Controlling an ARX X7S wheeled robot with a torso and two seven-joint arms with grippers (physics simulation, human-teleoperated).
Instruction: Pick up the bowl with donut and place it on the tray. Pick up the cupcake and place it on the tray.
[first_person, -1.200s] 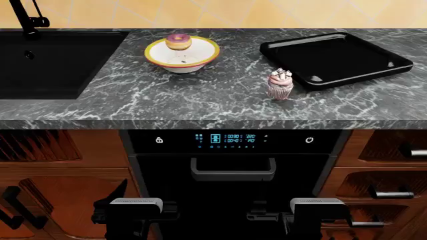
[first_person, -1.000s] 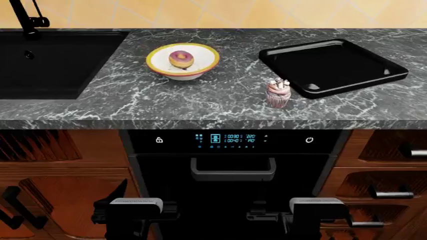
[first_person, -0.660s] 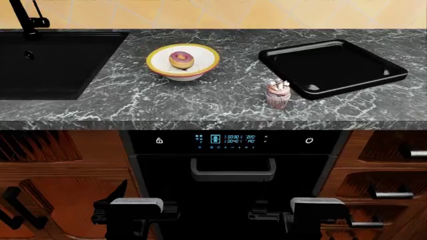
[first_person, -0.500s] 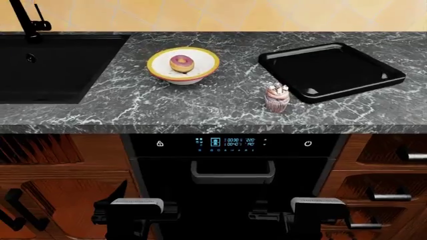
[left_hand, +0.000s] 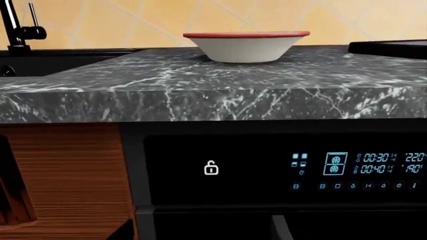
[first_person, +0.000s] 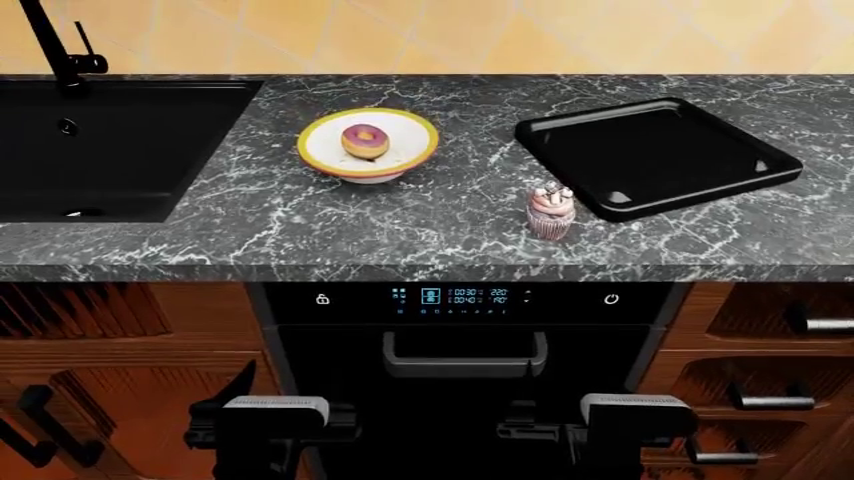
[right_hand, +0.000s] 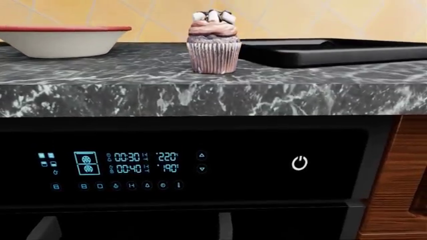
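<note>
Open counter around the items
Bare counter (first_person: 427, 215) lies between bowl (first_person: 367, 146) and tray (first_person: 657, 157); the cupcake (first_person: 550, 212) (just beside the tray's near corner) crowds that side.

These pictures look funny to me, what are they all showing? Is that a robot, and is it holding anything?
Yes, it is a pretend robot inside a computer world. One picture looks down from its head. Near the bottom you see its left gripper and right gripper, hanging low in front of the oven. I cannot tell if they are open, but they hold nothing. The other two pictures come from cameras near each gripper, looking at the counter's edge. On the counter sit a bowl with a donut inside, a cupcake, and a black tray with nothing in it. A sink is on the left.
</note>
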